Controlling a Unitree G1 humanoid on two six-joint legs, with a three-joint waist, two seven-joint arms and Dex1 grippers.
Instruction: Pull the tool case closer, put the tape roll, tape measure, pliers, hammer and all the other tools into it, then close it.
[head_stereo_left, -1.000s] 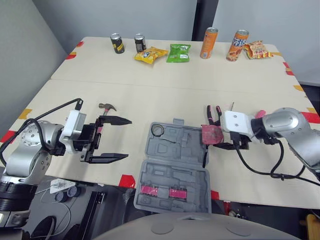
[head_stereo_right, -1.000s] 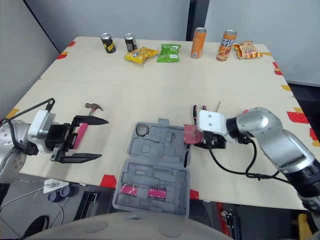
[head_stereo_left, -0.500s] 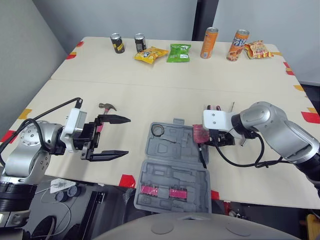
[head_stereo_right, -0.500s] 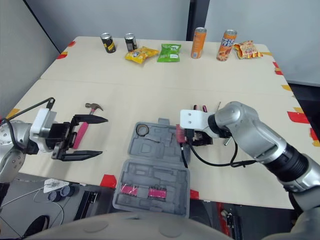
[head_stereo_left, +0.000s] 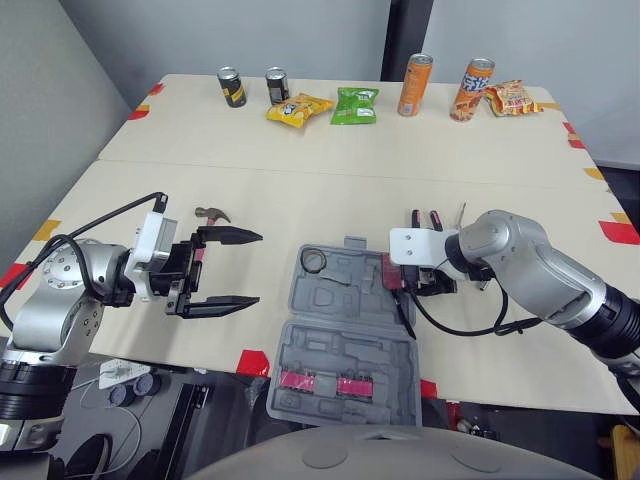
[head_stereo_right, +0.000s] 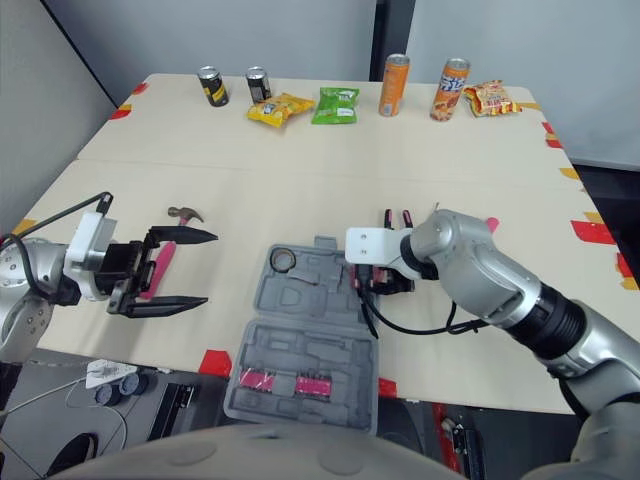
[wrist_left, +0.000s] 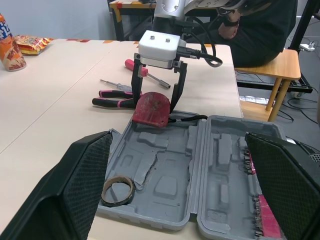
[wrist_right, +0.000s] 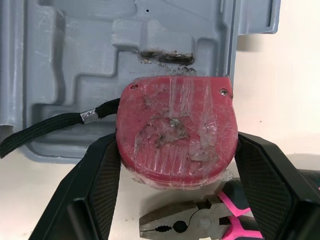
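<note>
The grey tool case (head_stereo_left: 345, 345) lies open at the table's front middle. A tape roll (head_stereo_left: 316, 261) rests in its far left corner. My right gripper (head_stereo_left: 402, 284) is shut on the red tape measure (wrist_right: 176, 127), holding it over the case's right rim with its black strap (wrist_right: 45, 131) trailing into the case. The pink-handled pliers (head_stereo_left: 428, 220) and a thin screwdriver (head_stereo_left: 462, 211) lie on the table just beyond it. My left gripper (head_stereo_left: 258, 268) stands open left of the case, beside the hammer (head_stereo_left: 212, 213); nothing is between its fingers.
Two dark cans (head_stereo_left: 232, 86), two orange cans (head_stereo_left: 416, 84) and snack bags (head_stereo_left: 355, 104) line the far edge. Pink bit holders (head_stereo_left: 318, 380) sit in the near half of the case. Red tape marks (head_stereo_left: 253, 361) dot the table's front edge.
My right gripper has carried the tape measure leftward, from the table right of the case to over the case's right rim. The left gripper has barely moved.
</note>
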